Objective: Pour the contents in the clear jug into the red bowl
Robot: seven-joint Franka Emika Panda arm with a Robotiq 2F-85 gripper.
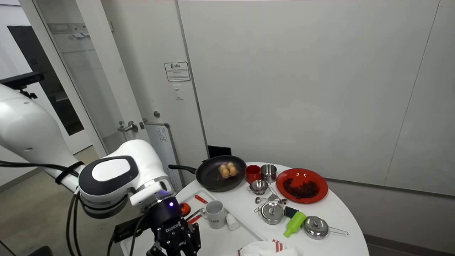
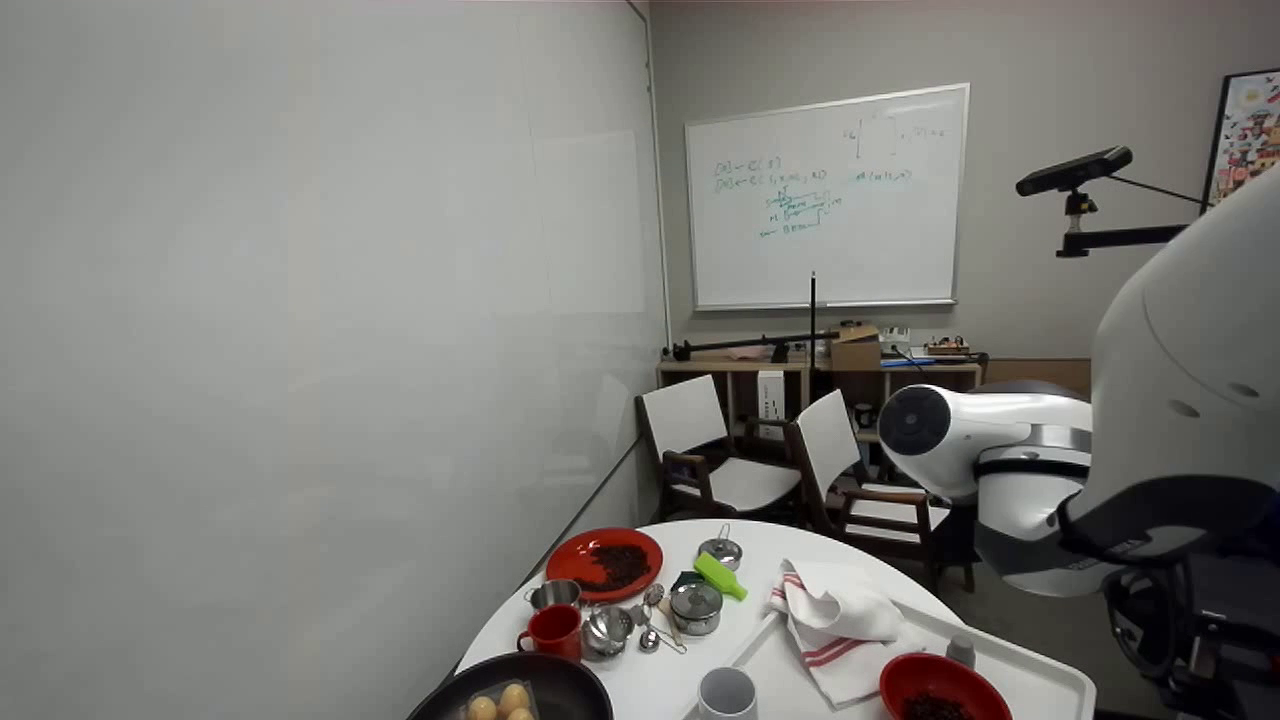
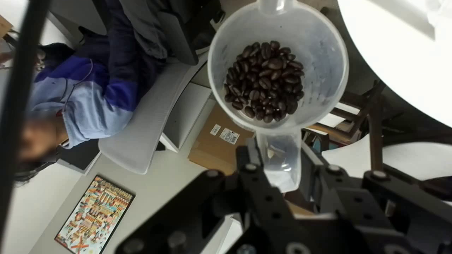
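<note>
- Claw (image 3: 280,151) grips the clear jug (image 3: 319,70) by its handle, its fingers (image 3: 253,155) close on both sides, as the wrist view shows.
- Dark coffee beans (image 3: 265,81) lie pooled at the jug's bottom, below the rim; its mouth faces the wrist camera. The jug is in the air, with a cardboard box (image 3: 219,137) and a person (image 3: 88,95) in a blue hooded top beyond. I cannot tell how far it tilts.
- Red bowl (image 2: 945,668), cut by the lower border of an exterior view, sits on the white tray (image 2: 1040,685) with dark bean-like pieces inside; a small grey cylinder (image 2: 961,650) stands just behind it there.
- White towel (image 2: 835,620) with red stripes lies beside the bowl, partly over the tray's rim.
- Grey mug (image 1: 216,215) stands upright on the tray, a white cylinder (image 1: 233,222) just beside it and red-handled utensils (image 1: 194,218) near.
- Past the tray, the round white worktop (image 1: 337,211) bears two lidded pots (image 1: 272,213) with a light-green object (image 1: 295,224) between them, seen in both exterior views.
- Red cup (image 1: 253,173), metal cup (image 1: 269,173) and metal bowl (image 1: 259,187) cluster between the black pan (image 1: 208,179), which holds eggs (image 1: 227,170), and a wide red plate (image 1: 321,183) carrying more dark pieces.
</note>
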